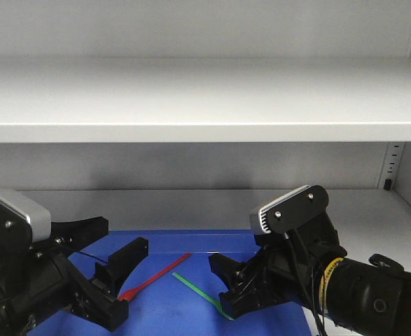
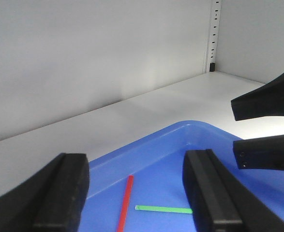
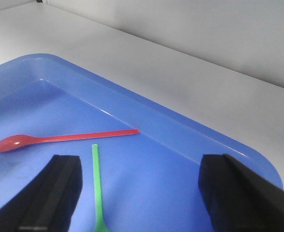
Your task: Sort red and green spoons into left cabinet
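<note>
Left gripper [image 1: 117, 283] hovers high over the near-left part of the blue tray [image 3: 190, 130], jaws spread wide, nothing between them. Just to its right the red spoon [image 3: 64, 138] lies flat on the tray floor, bowl toward the left arm, handle running up and right toward the tray's far rim. Beside it the green spoon [image 3: 97, 186] lies flat too; the handle tips come near each other without touching, and its bowl points to the right arm. Right gripper [image 1: 226, 287] is likewise parted and empty, poised over the green spoon's bowl end. We judge both spoons very light, stiff, thin plastic, smooth, likely to skid or flip on the slick tray. We'd pinch across mid-handle, jaws square to it. Cabinet shelf [image 1: 205, 98] stands behind and above the tray.
</note>
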Robot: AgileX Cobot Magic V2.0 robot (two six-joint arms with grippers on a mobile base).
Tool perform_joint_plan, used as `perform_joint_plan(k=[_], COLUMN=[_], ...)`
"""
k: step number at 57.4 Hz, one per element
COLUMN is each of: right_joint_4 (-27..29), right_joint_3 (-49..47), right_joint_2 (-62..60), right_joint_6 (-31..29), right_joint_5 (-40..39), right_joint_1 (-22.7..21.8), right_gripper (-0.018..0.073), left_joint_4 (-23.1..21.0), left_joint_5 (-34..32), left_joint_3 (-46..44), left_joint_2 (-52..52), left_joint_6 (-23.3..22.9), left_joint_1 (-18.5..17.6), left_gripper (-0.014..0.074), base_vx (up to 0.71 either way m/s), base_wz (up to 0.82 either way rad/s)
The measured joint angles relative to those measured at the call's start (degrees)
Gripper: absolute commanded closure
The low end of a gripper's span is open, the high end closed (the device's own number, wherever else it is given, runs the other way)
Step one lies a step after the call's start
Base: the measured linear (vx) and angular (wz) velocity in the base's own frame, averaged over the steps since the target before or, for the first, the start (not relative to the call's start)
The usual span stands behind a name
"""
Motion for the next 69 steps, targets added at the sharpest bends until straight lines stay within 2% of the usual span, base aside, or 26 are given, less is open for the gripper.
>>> perform_joint_plan(k=[24, 34, 42, 50, 61, 69], right_joint_4=[0.0, 0.0, 0.0, 0.0, 0.0, 0.0], right_joint_3=[0.0, 0.0, 0.0, 0.0, 0.0, 0.0], right_joint_2=[0.0, 0.0, 0.0, 0.0, 0.0, 0.0], right_joint_6=[0.05, 0.05, 0.05, 0.05, 0.05, 0.05], right_joint_5=[0.0, 0.0, 0.0, 0.0, 0.0, 0.0], right_joint_1=[0.0, 0.0, 0.0, 0.0, 0.0, 0.0], right_gripper=[-0.0001, -0.0001, -0.0001, -0.0001, -0.0001, -0.0001], left_joint_4=[0.0, 0.0, -2.9, -6.92, -7.78, -8.04], left_joint_5=[0.31, 2.11, 4.95, 5.44, 5.66, 8.85], left_joint_3=[0.0, 1.33, 4.74, 8.97, 15.24, 20.35], left_joint_2=[0.0, -1.18, -6.87, -15.32, -26.99, -36.79], left_joint_6=[0.0, 0.96, 6.21, 11.97, 12.95, 12.95], left_joint_1=[0.0, 0.0, 0.61, 5.4, 15.45, 21.69], left_gripper=[0.0078, 0.0167, 0.0287, 0.043, 0.0601, 0.0605], base_vx=[0.0, 0.0, 0.0, 0.0, 0.0, 0.0], base_wz=[0.0, 0.0, 0.0, 0.0, 0.0, 0.0])
